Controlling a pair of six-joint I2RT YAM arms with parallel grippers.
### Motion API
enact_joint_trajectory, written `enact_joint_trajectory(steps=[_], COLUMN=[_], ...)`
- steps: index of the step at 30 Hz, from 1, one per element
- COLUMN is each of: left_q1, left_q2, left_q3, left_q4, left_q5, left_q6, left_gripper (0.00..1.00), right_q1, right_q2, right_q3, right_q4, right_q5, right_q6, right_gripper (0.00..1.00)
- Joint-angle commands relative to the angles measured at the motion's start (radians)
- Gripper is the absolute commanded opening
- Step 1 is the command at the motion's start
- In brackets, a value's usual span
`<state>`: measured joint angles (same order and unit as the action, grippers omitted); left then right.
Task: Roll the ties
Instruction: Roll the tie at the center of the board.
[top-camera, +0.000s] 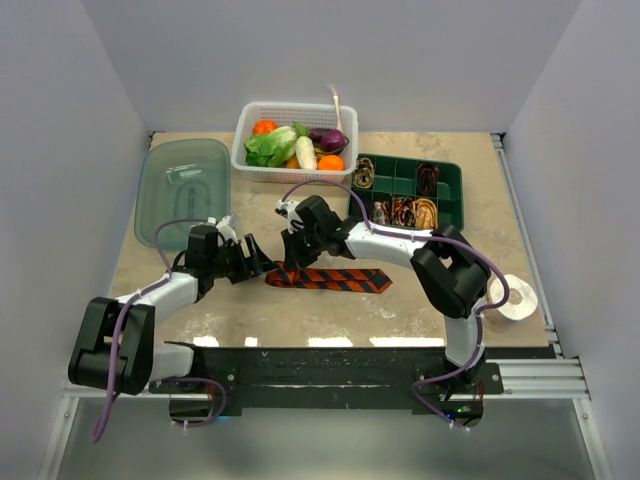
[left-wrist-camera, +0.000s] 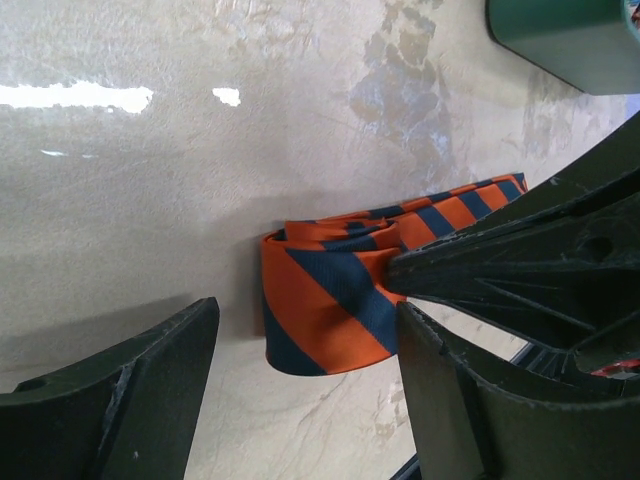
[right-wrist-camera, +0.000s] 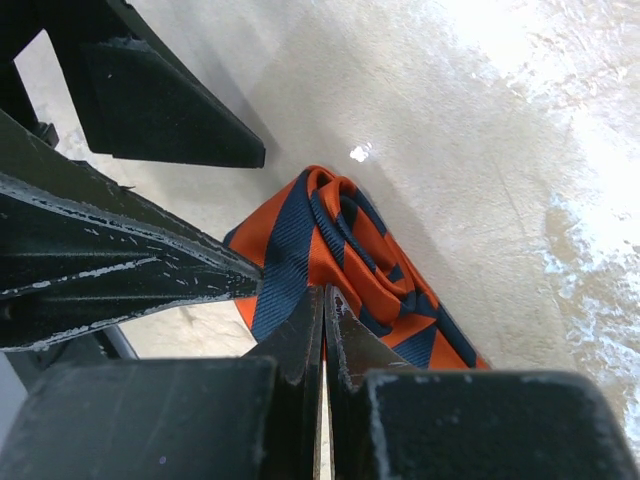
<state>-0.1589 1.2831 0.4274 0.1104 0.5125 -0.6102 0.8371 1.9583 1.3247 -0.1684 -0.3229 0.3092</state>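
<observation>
Pinching with the right gripper (right-wrist-camera: 322, 300), black fingers pressed together, the coiled left end of the orange and dark-blue diagonally striped fabric necktie (right-wrist-camera: 345, 235); straddling that coil with the left gripper (left-wrist-camera: 305, 310), spread wide; trailing flat rightward along the beige stone-patterned tabletop (top-camera: 420, 300), near centre.

One striped tie (top-camera: 335, 280) lay mid-frame on the worktop (top-camera: 400, 312). Upper centre held one white basket (top-camera: 296, 105); right of it, one green tray (top-camera: 395, 182) with roughly five coiled ties (top-camera: 426, 212). One teal lid (top-camera: 183, 190) sat upper left, one tape roll (top-camera: 517, 297) lower right.
</observation>
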Motion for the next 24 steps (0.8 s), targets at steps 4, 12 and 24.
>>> enact_joint_trajectory(steps=[4, 12, 24], left_q1=[0.005, 0.005, -0.010], left_q2=[0.058, 0.113, 0.208], left_q3=[-0.029, -0.036, -0.084], left_q4=[0.129, 0.225, 0.396], left_q5=[0.072, 0.139, 0.212], left_q6=[-0.025, -0.065, -0.128], left_gripper=[0.76, 0.73, 0.52], right_q1=[-0.003, -0.004, -0.009], right_q2=[-0.001, 0.004, -0.007], right_q3=[-0.035, -0.050, -0.055], right_q4=[-0.023, -0.016, -0.003], right_q5=[0.061, 0.076, 0.074], right_q6=[-0.048, -0.056, -0.058], right_gripper=[0.00, 0.00, 0.00])
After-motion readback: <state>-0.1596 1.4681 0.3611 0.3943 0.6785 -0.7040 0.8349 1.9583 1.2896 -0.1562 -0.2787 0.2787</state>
